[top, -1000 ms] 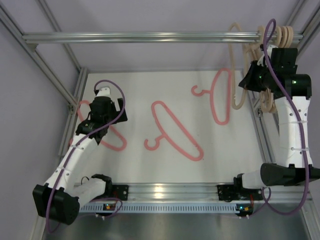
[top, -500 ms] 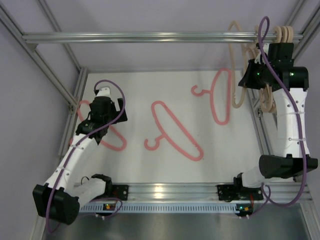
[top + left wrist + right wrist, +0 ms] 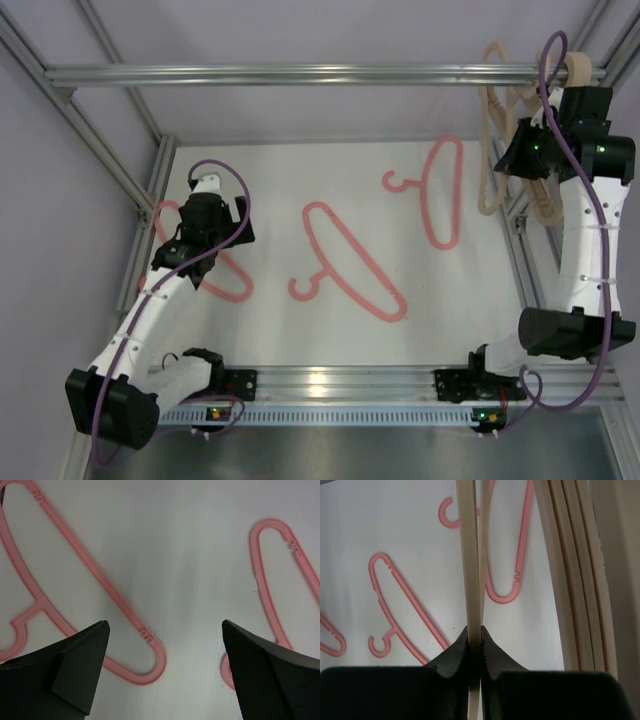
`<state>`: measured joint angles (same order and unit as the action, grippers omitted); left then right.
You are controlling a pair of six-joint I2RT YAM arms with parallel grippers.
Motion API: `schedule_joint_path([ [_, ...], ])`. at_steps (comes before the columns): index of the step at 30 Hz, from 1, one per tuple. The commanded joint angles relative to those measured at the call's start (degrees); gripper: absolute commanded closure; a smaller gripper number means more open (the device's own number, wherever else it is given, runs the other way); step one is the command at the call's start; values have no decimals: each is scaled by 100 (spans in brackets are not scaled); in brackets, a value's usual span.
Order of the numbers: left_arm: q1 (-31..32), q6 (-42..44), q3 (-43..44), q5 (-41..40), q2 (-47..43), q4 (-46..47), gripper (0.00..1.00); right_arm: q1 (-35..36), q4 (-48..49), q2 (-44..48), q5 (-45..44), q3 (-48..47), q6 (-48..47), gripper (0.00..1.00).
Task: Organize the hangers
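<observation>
At bar [image 3: 300, 74] right end | right pincer [image 3: 474, 632] clamps beige hanger [image 3: 469, 555] | left pincer [image 3: 164, 630] spread

No readable markings
No text, label, brand, number or sign is legible on the hangers [image 3: 469, 555], the frame [image 3: 300, 75] or the surface [image 3: 280, 180] in any view.

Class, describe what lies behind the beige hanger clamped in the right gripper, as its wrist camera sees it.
Behind the beige hanger, held by the right gripper, lies the white table with pink hangers. One pink hanger's middle is covered by the beige bar.
</observation>
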<state>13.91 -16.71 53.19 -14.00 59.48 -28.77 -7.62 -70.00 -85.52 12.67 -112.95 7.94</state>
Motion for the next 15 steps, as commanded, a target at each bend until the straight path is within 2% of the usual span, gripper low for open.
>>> schedule_joint_path([
  [1, -20, 63, -28, -41, -68, 39, 2, -179, -23, 324, 34, -9, 137, 93],
  [2, -20, 63, -28, -41, -86, 39, 2, -179, 82, 403, 60, 27, 137, 85],
  [4, -20, 63, -28, -59, -95, 39, 2, -179, 179, 684, 52, 114, 120, 77],
  [5, -20, 71, -28, -59, -95, 39, 2, -179, 223, 764, 17, 115, 120, 67],
  [8, -20, 63, -28, -68, -95, 47, 2, -179, 346, 1159, -18, 211, 137, 50],
  [12, -20, 71, -28, -68, -104, 47, 2, -179, 723, 1704, -229, 431, 181, 42],
  [15, -20, 63, -28, -77, -104, 39, 2, -170, 882, 2055, -615, 624, 216, 40],
])
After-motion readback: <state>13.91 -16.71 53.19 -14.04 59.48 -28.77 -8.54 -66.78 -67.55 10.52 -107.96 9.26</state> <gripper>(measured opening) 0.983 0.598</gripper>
